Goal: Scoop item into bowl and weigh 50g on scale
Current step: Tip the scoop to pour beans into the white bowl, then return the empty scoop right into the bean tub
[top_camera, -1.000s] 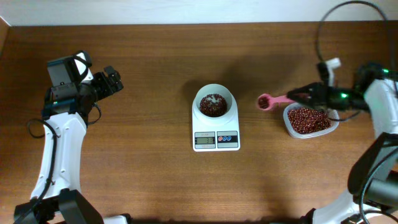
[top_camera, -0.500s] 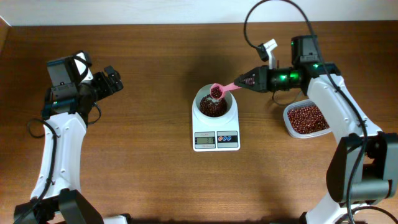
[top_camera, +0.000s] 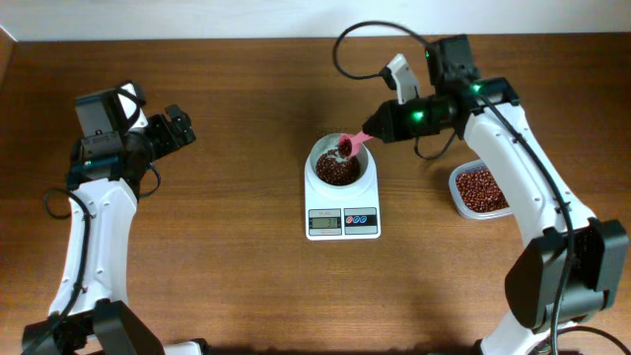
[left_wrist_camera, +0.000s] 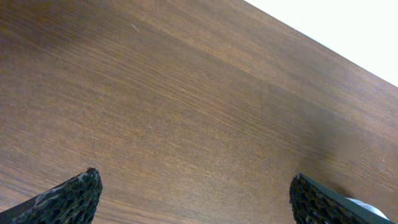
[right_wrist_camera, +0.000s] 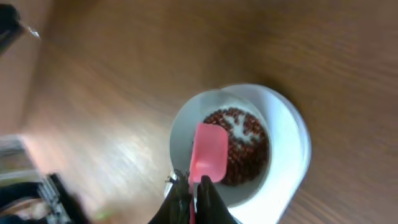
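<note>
Overhead, the pink scoop (top_camera: 347,144) is seen pinched in the right pincer (top_camera: 383,129) over the white bowl (top_camera: 315,153), which sits on the scale (top_camera: 343,223) at centre frame with beans (top_camera: 336,170) heaped inside. The left pincer (top_camera: 178,128) is held spread and empty at upper left. The display (top_camera: 324,222) cannot be read. If the scoop is tipped too fast, 50g may be overshot; if the rim is pressed, the reading may be falsified or beans scattered onto the worktop (top_camera: 237,217).
</note>
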Controlling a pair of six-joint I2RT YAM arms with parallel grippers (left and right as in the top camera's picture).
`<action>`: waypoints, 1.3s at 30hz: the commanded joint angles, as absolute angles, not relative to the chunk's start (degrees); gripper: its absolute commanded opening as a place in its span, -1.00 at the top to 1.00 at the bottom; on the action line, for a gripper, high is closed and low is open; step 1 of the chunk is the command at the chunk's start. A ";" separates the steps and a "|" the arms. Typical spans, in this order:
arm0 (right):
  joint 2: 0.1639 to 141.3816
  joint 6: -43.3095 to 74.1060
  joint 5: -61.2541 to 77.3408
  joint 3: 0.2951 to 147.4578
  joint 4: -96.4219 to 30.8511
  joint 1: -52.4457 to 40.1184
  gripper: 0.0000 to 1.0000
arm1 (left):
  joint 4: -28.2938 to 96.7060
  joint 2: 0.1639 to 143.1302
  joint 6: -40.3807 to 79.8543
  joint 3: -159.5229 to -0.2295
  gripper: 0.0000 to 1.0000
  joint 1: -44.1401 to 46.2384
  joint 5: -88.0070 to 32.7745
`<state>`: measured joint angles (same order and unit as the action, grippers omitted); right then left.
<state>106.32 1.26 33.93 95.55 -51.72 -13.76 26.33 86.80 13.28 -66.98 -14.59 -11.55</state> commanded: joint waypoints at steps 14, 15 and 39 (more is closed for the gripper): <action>105.41 -11.79 2.57 100.95 -55.94 -27.53 0.92 | 26.28 86.89 13.85 -67.77 -0.98 -14.79 -11.11; 105.41 -11.77 2.90 100.95 -55.94 -27.53 0.92 | 26.28 86.89 13.82 -67.77 -0.98 -14.79 -11.11; 102.13 -0.97 50.30 100.97 -61.95 -2.09 0.92 | 26.28 86.89 13.85 -67.77 -0.98 -14.79 -11.11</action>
<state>105.67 -1.83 43.94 99.66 -59.35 -7.66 26.35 86.80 13.28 -66.98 -14.59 -11.55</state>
